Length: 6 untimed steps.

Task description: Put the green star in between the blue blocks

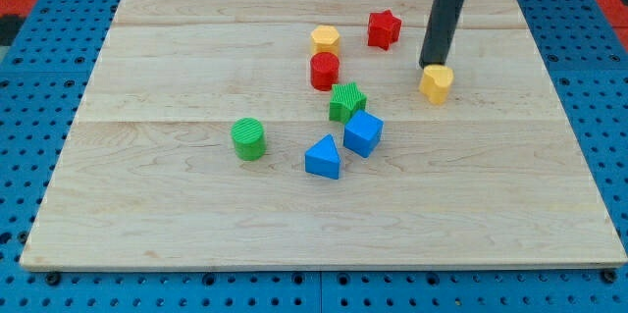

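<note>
The green star [346, 101] lies near the board's middle, just above and touching the blue cube [363, 133]. The blue triangular block [323, 158] lies below and left of the cube, close to it. My tip [433, 65] is at the view's upper right, right above a yellow block [437, 83] and touching or nearly touching it. The tip is well to the right of the green star and apart from both blue blocks.
A red cylinder [325, 71] sits just above the green star, a yellow hexagon [326, 38] above that. A red star [384, 29] is at upper middle. A green cylinder [249, 138] lies left of the blue blocks. The wooden board [147, 205] has blue pegboard around it.
</note>
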Tool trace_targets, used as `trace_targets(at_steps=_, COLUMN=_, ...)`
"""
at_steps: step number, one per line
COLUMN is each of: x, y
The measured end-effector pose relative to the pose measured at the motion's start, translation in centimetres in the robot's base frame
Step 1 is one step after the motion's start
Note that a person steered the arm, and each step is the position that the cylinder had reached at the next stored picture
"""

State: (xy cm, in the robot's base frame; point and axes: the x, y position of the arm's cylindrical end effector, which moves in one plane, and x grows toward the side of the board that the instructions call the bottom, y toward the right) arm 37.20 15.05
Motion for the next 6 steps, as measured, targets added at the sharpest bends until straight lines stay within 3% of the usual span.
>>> trace_targets(at_steps=2, x=12.5, y=0.6)
trace_targets(at_steps=3, x=13.2, y=2.9)
trace_targets(at_steps=5, x=0.9, y=-4.2)
trace_targets(at_steps=6, x=1.6, y=-13.5)
